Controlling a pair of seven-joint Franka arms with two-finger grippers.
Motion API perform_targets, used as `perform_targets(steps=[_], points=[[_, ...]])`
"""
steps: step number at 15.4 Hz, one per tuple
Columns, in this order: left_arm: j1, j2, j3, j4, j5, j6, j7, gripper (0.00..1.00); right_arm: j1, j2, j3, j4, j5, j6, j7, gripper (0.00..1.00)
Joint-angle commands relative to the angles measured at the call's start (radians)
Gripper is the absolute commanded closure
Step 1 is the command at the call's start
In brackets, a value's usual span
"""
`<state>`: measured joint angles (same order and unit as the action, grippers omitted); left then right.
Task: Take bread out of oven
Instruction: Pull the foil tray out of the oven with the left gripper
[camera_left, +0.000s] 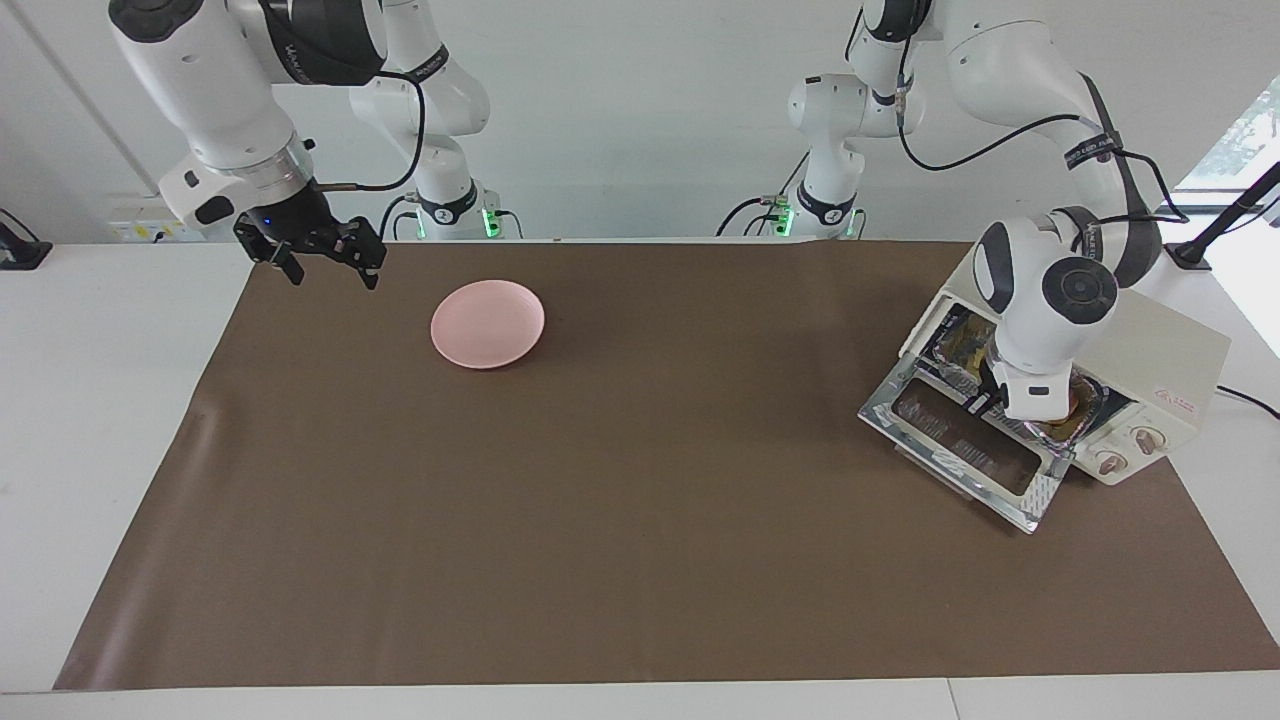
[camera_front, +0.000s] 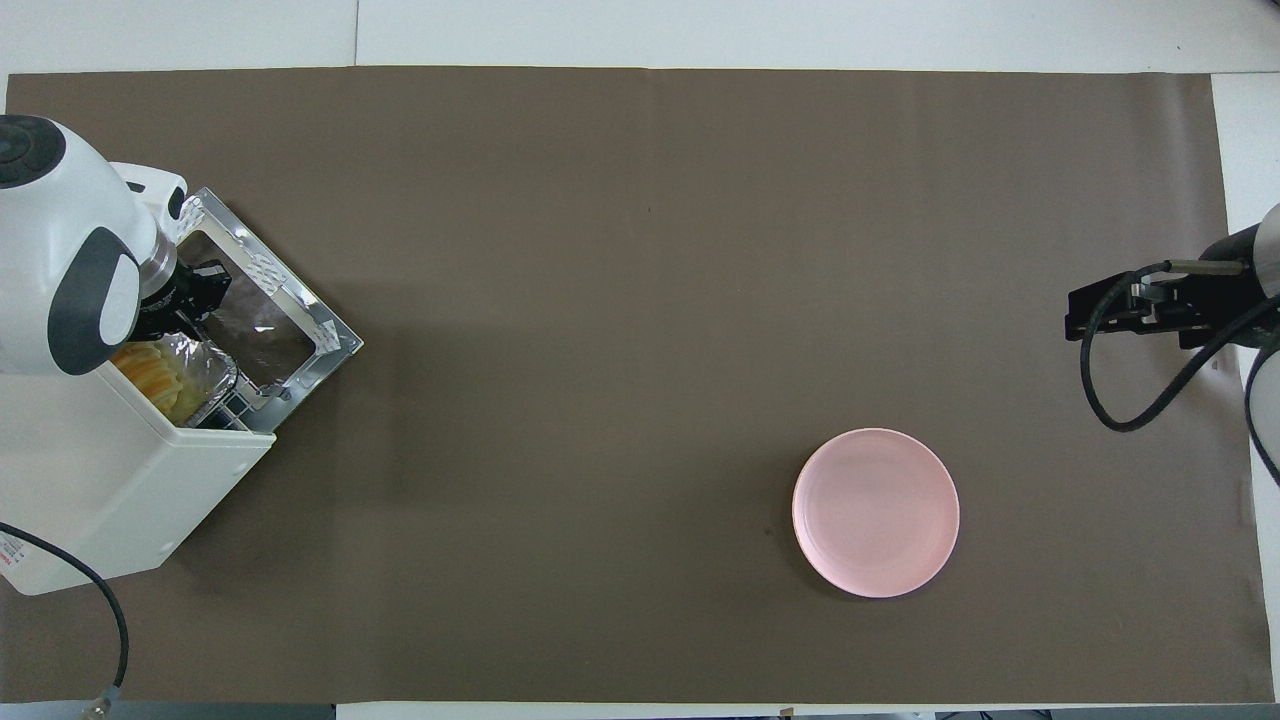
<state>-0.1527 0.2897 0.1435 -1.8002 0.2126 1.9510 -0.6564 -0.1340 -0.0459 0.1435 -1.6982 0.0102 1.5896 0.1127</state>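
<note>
Bread (camera_front: 160, 378) lies in its foil tray (camera_front: 205, 372) inside the oven (camera_front: 120, 500), whose glass door (camera_left: 965, 455) is already dropped open, so lifting it out is all that is left. My left pincer (camera_left: 985, 395) is at the oven mouth; whether it is spread I cannot tell. My right pincer (camera_left: 325, 262) waits, spread, over the brown mat (camera_left: 640, 560) on the white desk (camera_left: 100, 420), with a pink plate (camera_left: 488, 323) nearby and a plain white wall (camera_left: 640, 150).

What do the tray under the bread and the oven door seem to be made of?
Tray: probably thin aluminium foil, silver, crinkled and shiny. Oven door: apparently dark glass in a bright, mirror-like metal frame; it reflects light. Bread lies in the tray.
</note>
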Motion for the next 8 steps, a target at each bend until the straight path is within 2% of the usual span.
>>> perform_targets(steps=[1, 3, 5, 7, 8], points=[[-0.043, 0.009, -0.009, 0.048, 0.016, 0.020, 0.006, 1.00, -0.010, -0.011, 0.008, 0.002, -0.016, -0.017, -0.011, 0.00], [-0.086, 0.040, -0.013, 0.114, -0.014, 0.031, 0.008, 1.00, -0.010, -0.011, 0.008, 0.002, -0.016, -0.017, -0.011, 0.00], [-0.134, 0.110, -0.010, 0.282, -0.155, -0.019, 0.006, 1.00, -0.010, -0.011, 0.008, 0.002, -0.015, -0.017, -0.011, 0.00], [-0.191, 0.172, -0.015, 0.390, -0.215, -0.101, 0.005, 1.00, -0.010, -0.011, 0.008, 0.002, -0.015, -0.017, -0.011, 0.00], [-0.250, 0.207, -0.009, 0.447, -0.251, -0.115, -0.003, 1.00, -0.010, -0.011, 0.008, 0.002, -0.015, -0.017, -0.011, 0.00]])
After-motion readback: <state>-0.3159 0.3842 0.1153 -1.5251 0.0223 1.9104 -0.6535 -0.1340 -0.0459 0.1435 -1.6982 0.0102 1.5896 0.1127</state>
